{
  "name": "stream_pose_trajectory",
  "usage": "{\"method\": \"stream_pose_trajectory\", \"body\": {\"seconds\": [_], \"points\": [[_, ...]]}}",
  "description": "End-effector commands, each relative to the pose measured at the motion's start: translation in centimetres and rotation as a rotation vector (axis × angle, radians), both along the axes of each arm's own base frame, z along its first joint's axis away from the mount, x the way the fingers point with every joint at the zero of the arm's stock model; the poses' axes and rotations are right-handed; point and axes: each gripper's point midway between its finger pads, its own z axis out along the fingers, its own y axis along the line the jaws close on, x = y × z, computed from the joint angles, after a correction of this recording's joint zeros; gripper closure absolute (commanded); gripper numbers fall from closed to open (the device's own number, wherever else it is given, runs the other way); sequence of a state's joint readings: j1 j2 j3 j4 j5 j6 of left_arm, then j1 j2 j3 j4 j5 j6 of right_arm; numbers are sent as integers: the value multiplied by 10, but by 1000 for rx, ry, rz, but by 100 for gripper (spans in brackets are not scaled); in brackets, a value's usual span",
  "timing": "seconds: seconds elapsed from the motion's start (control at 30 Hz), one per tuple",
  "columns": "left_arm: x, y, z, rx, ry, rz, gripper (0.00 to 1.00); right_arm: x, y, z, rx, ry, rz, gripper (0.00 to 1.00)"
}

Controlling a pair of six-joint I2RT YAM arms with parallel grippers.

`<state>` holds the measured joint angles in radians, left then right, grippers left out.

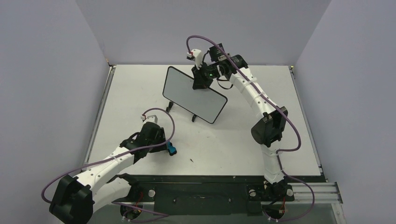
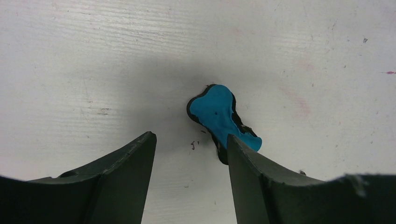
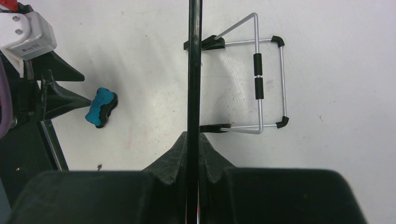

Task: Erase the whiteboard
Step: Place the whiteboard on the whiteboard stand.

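Centrally, whiteboard point(image 1: 194, 95) is standing on edge at wire stand point(image 3: 258, 74), long axis running far-left to near-right, face pointing near-left. Right gripper point(image 1: 201, 83) is pinching its far edge. Left gripper point(image 2: 191, 142), jaws partly apart, is holding nothing; blue eraser point(image 2: 215, 112) is lying against one finger.

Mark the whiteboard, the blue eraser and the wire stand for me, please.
whiteboard point(image 1: 189, 95): top external view, middle of its white face.
blue eraser point(image 2: 214, 110): left wrist view, its blue top.
wire stand point(image 3: 256, 64): right wrist view, black sleeve on its back bar.
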<state>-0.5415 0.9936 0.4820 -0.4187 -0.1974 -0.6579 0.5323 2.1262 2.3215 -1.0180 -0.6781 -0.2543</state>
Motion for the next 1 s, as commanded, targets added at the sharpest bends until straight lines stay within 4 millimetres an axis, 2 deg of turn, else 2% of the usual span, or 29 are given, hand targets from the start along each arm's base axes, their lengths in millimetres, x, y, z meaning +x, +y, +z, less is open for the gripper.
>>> {"method": "stream_pose_trajectory", "body": {"seconds": [0.0,0.2,0.47,0.83,0.97], "points": [[15,-8,22,-11,-48,-27,45,17,16,43,77,-190,35,100],[17,-5,24,-2,-57,-23,45,28,19,31,57,-212,49,100],[20,2,30,20,-84,-12,44,27,27,16,67,-182,96,100],[20,3,28,22,-81,-10,44,42,35,-10,61,-149,71,100],[21,4,29,22,-90,-3,44,45,39,-18,59,-136,66,96]]}}
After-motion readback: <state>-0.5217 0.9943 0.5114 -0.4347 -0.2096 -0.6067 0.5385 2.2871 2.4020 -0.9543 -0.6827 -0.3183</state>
